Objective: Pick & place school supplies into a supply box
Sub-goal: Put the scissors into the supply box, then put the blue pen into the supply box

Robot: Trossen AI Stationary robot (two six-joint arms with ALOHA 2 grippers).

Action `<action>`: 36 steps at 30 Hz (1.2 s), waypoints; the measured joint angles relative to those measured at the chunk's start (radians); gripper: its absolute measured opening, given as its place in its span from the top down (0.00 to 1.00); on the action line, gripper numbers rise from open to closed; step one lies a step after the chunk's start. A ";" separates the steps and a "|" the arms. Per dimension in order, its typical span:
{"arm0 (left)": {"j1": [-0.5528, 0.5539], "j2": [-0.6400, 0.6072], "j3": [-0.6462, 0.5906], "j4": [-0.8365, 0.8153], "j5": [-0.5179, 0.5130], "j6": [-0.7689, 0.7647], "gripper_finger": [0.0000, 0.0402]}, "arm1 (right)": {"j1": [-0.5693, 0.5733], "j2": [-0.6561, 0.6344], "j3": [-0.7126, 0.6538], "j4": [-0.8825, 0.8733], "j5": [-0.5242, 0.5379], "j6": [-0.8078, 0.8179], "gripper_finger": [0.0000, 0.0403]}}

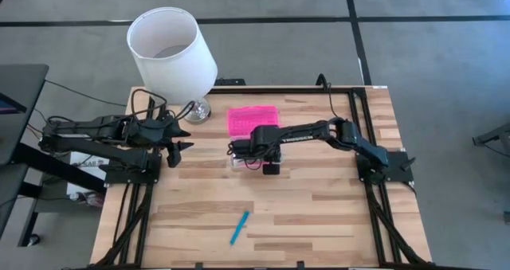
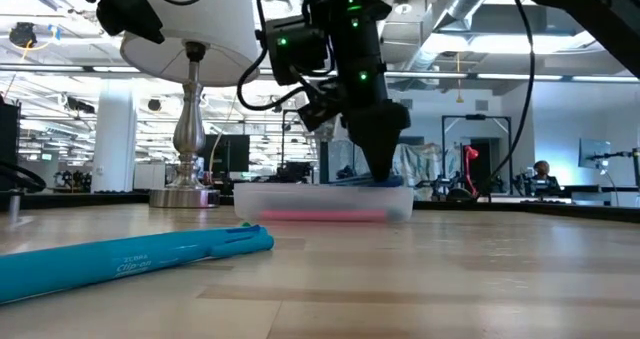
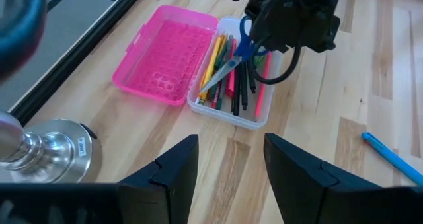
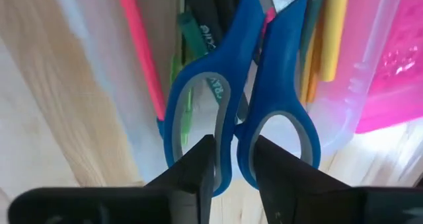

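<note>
1. Blue plastic fills the right wrist view: the scissors lie handles-first before the right tool, whose two dark fingers straddle the inner edges of the two handle loops, a narrow gap between them. Whether they press on the handles or stand just free, I cannot tell.
2. Seen from above, the right tool is down over the clear tray of the supply box, near the middle of the counter.
3. In the left wrist view the scissors lie aslant on the pens and pencils inside the tray, blades toward the pink lid.
4. The lid is swung open and lies flat on the far side of the tray, ribbed inside up.
5. Yellow, green, pink and dark sticks lie lengthwise in the tray under the scissors.
6. One light blue pen lies alone on the counter, well apart on the near side; in the low view it is the closest thing.
7. The left tool hovers at the left, fingers apart, holding nothing.
8. A lamp with a white shade stands at the far left, its metal base just beside the left tool.
</note>
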 joint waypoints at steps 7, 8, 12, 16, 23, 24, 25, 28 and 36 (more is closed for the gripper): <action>0.000 0.000 0.000 0.000 0.001 -0.020 0.58 | -0.025 0.000 0.000 -0.004 -0.016 0.047 0.67; 0.000 0.000 0.000 0.000 0.002 -0.023 0.58 | -0.025 0.000 0.000 -0.005 -0.016 0.047 0.65; 0.000 0.000 0.000 0.000 0.028 -0.054 0.58 | -0.017 -0.013 0.000 -0.007 -0.020 0.047 0.59; 0.000 0.000 0.000 0.000 0.077 -0.097 0.58 | -0.004 -0.088 0.000 0.009 -0.015 0.078 0.56; -0.029 0.038 0.000 0.006 0.095 -0.233 0.58 | 0.011 -0.298 0.000 0.082 0.041 0.071 0.55; -0.044 0.051 0.000 0.014 0.087 -0.258 0.58 | 0.015 -0.328 0.000 0.089 0.042 0.058 0.56; -0.061 0.064 0.000 0.031 0.075 -0.285 0.58 | 0.017 -0.360 0.000 0.100 0.044 0.049 0.56; -0.127 0.118 0.001 0.088 0.026 -0.373 0.58 | 0.023 -0.450 0.000 0.103 0.071 0.049 0.58; -0.313 0.360 0.001 0.265 -0.066 -0.610 0.60 | 0.076 -0.755 -0.180 0.112 0.201 0.101 0.61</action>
